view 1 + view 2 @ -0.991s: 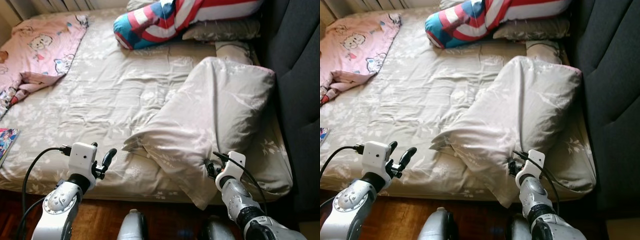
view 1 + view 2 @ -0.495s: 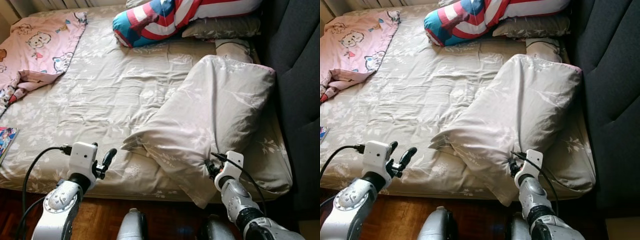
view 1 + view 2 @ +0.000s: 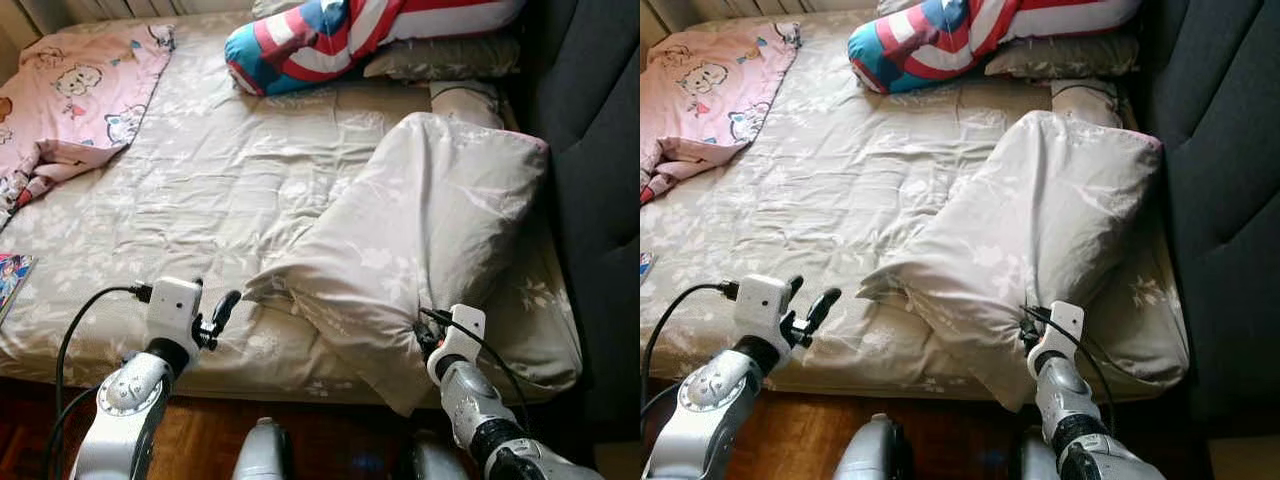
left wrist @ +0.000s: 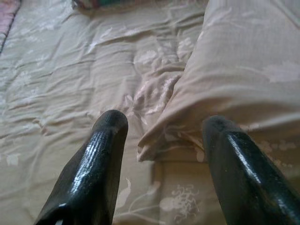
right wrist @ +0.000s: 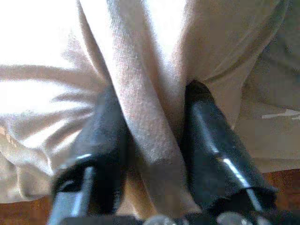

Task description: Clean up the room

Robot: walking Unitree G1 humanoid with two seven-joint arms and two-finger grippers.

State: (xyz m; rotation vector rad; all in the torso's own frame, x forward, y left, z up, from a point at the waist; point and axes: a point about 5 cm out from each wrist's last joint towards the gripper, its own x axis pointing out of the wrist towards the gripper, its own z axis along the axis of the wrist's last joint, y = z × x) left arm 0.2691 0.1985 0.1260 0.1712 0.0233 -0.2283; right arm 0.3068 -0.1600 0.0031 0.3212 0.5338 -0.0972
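A beige floral duvet (image 3: pixel 430 230) lies bunched on the right half of the bed, its corner hanging over the front edge. My right gripper (image 3: pixel 425 338) is shut on a fold of that duvet (image 5: pixel 150 136) near the front edge. My left gripper (image 3: pixel 215 315) hovers open over the bed's front edge, left of the duvet's folded corner (image 4: pixel 154 145); its two black fingers (image 4: pixel 96 168) hold nothing.
A beige floral sheet (image 3: pixel 200 190) covers the mattress. A pink cartoon blanket (image 3: pixel 70 95) lies at the far left. A red, white and blue pillow (image 3: pixel 330 30) rests at the head. A dark upholstered headboard (image 3: pixel 595 120) runs along the right. A colourful book (image 3: pixel 12 275) sits at the left edge.
My left arm has moved slightly right and forward toward the duvet corner. The right gripper stays clamped on the duvet.
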